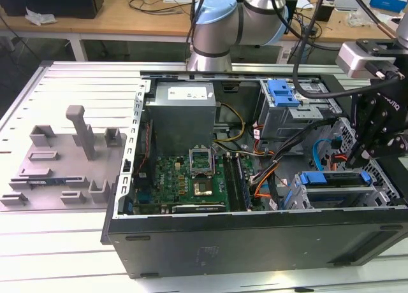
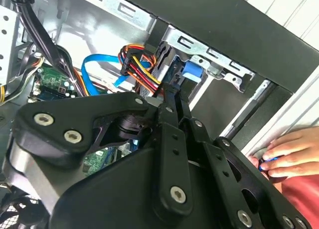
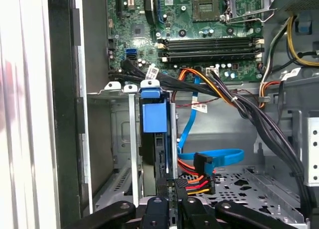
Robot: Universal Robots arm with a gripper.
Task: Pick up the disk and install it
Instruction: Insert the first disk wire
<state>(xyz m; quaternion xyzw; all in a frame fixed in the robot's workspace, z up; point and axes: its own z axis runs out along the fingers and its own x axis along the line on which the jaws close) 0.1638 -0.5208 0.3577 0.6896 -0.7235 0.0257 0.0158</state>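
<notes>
The disk [image 1: 335,186] lies in the lower drive bay at the front right corner of the open computer case [image 1: 255,242], with its blue carrier frame showing at both ends. In the first wrist view the disk [image 3: 152,119] stands edge-on between the bay rails, blue tab toward the motherboard. My gripper [image 1: 358,158] hangs just over the disk's right end in the exterior view. In both wrist views the gripper [image 3: 171,201] [image 2: 174,92] has its black fingers close together, pointing along the disk's [image 2: 192,69] edge. They seem to pinch something, but the thing itself is hidden.
Orange, red and yellow power wires [image 3: 194,181] and a blue data cable [image 3: 214,157] crowd the bay beside the disk. A grey power-supply box [image 1: 182,114], the motherboard [image 1: 191,178] and an upper drive cage [image 1: 284,92] occupy the case. A person's hand [image 2: 291,152] rests at the case edge.
</notes>
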